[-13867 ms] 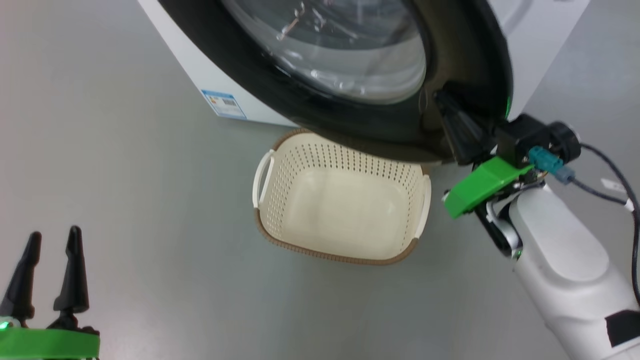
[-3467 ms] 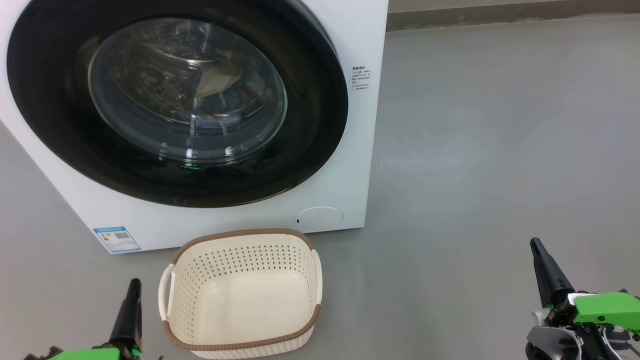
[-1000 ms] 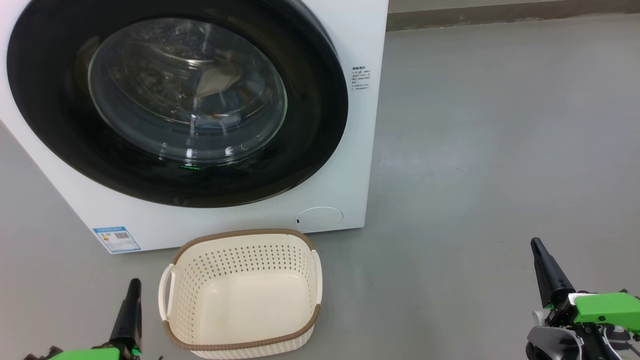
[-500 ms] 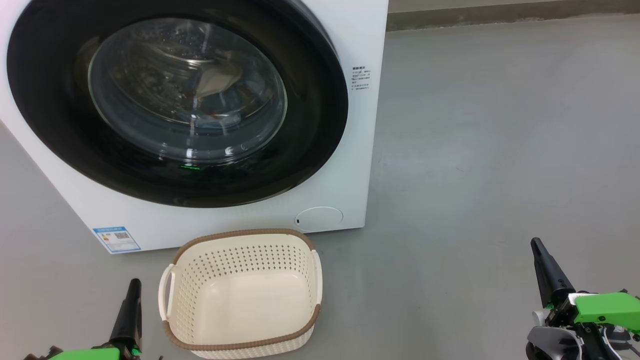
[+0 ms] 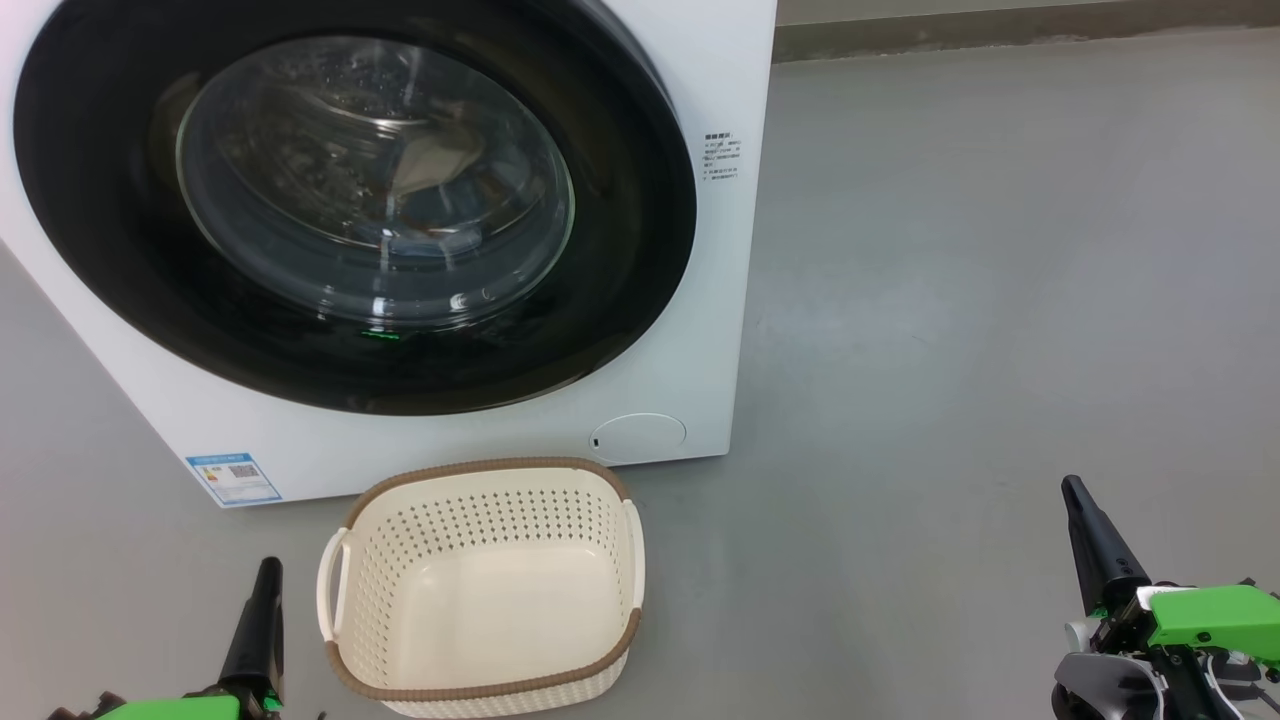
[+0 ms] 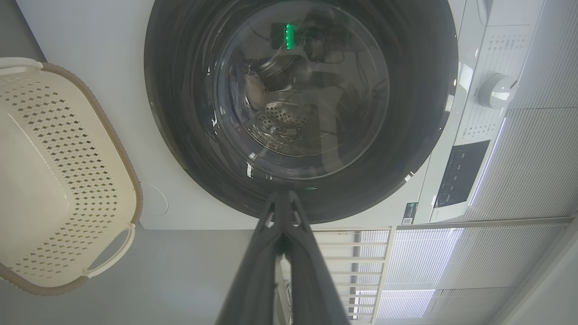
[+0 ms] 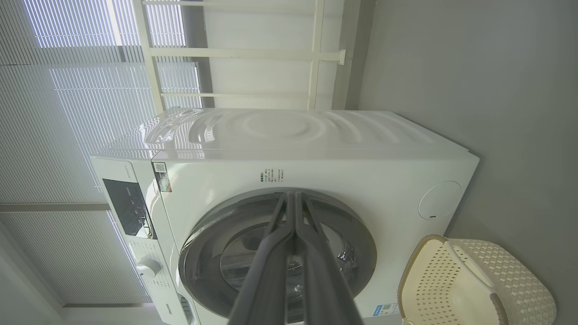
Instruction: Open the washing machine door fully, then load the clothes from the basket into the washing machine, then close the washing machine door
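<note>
Left hand (image 5: 268, 568) and right hand (image 5: 1072, 486) both pinched closed, holding nothing. Empty basket (image 5: 480, 466) right beside the left one, washing machine door (image 5: 620, 250) closed up ahead.

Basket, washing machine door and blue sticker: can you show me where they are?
basket (image 5: 490, 463), head view, on its brown back rim.
washing machine door (image 5: 375, 185), head view, on its glass window.
blue sticker (image 5: 233, 478), head view, on its middle.

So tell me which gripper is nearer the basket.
Left. The left gripper sits close beside the basket, by its left handle; the right gripper is well off to its right.
</note>
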